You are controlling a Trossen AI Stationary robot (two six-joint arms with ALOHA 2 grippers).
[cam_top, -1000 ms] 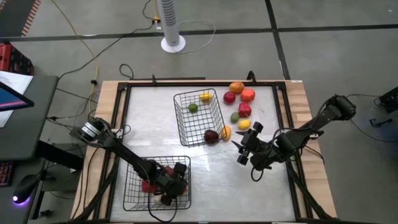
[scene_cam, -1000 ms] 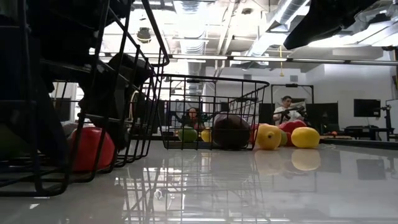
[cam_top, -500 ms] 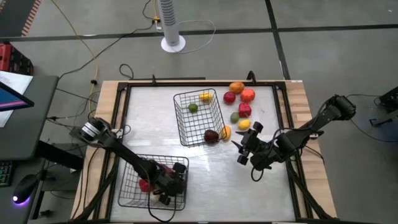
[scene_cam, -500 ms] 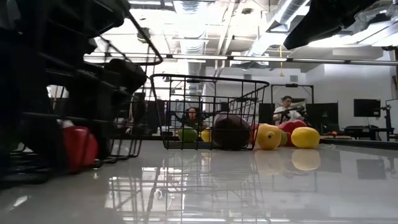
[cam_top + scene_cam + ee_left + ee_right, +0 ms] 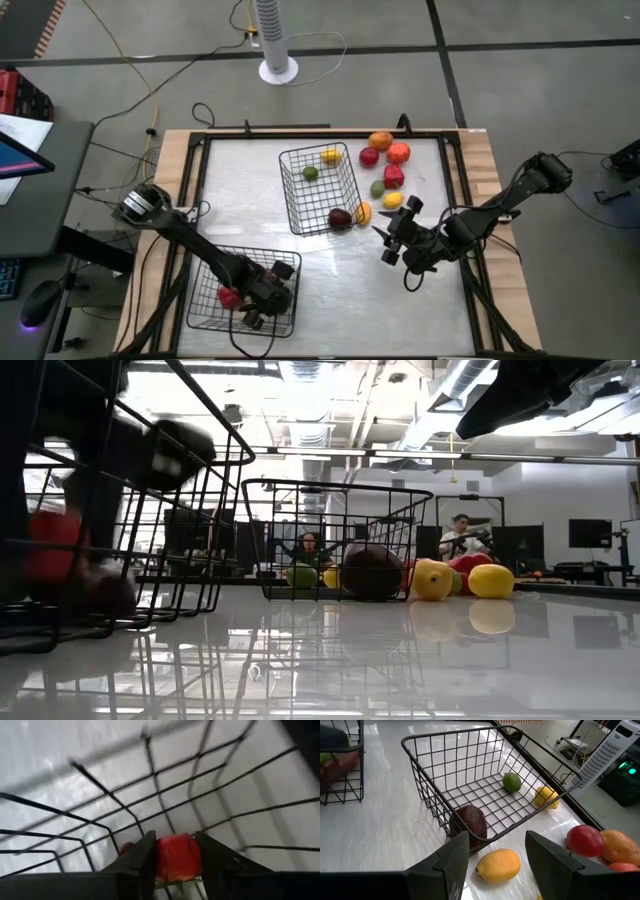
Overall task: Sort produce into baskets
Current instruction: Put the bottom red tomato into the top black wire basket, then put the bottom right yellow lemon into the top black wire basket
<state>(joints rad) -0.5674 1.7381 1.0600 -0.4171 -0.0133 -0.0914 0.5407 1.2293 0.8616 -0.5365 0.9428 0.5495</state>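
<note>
My left gripper [image 5: 177, 865] reaches down inside the near black wire basket [image 5: 205, 315] and is shut on a red produce piece [image 5: 177, 856]. The same piece shows in the low view [image 5: 50, 545]. My right gripper [image 5: 497, 857] hangs open over the table, above a yellow lemon [image 5: 497, 865], and touches nothing. The far basket [image 5: 292, 205] holds a lime [image 5: 311, 173], a yellow piece [image 5: 330, 156] and a maroon piece [image 5: 340, 218]. More produce lies loose on the table to its right. My left gripper pinches the red piece by its two opposite sides [image 5: 160, 857] between the two fingers. The fingers slant steeply down from above. The piece hangs inside the near basket, clear of the wire floor, with a green bit [image 5: 175, 884] at its end toward the palm.
Loose produce at the far right includes an orange piece [image 5: 380, 140], two red ones [image 5: 369, 157] [image 5: 393, 177], an orange-red one [image 5: 399, 153], a green one [image 5: 377, 188] and a yellow one [image 5: 392, 200]. A second bit of red [image 5: 127, 849] lies in the near basket. People sit in the room beyond.
My left gripper has risen inside the near basket, and the red piece has come up off the basket floor with it. The near basket has slid a little toward the table's left edge. My right arm has kept still.
</note>
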